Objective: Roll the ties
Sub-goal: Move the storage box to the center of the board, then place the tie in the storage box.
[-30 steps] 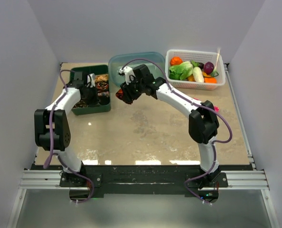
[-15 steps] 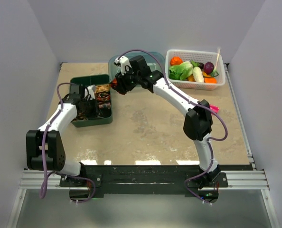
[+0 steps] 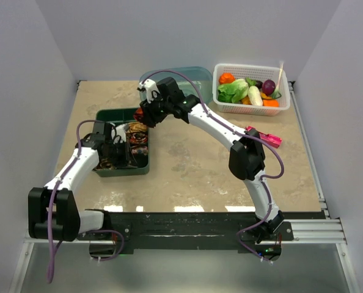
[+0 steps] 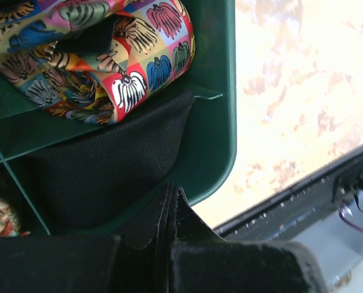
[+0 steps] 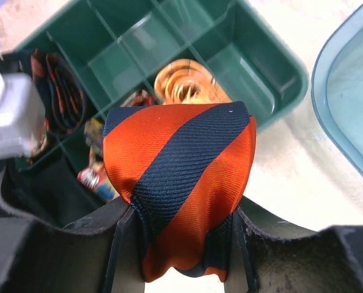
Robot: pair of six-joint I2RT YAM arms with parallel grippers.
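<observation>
My right gripper (image 3: 143,113) is shut on a rolled orange tie with dark blue stripes (image 5: 178,165) and holds it above the far right corner of the green divided tray (image 3: 124,171). The roll sits between both fingers in the right wrist view, gripper (image 5: 178,221). The tray (image 5: 273,73) holds other rolled ties: a tan coil (image 5: 184,85) and a bright multicoloured one (image 4: 108,67). My left gripper (image 3: 119,151) is shut on the tray's near right wall (image 4: 215,122), one finger inside and one outside, gripper (image 4: 172,196).
A teal bin (image 3: 187,76) stands just behind the tray and shows at the right in the right wrist view (image 5: 352,91). A white basket of vegetables (image 3: 252,88) is at the back right. A pink gadget (image 3: 264,137) lies at mid right.
The left gripper has pulled the green tray nearer and slightly right. The right gripper has carried the orange tie left, from beside the tray to above its far right corner.
</observation>
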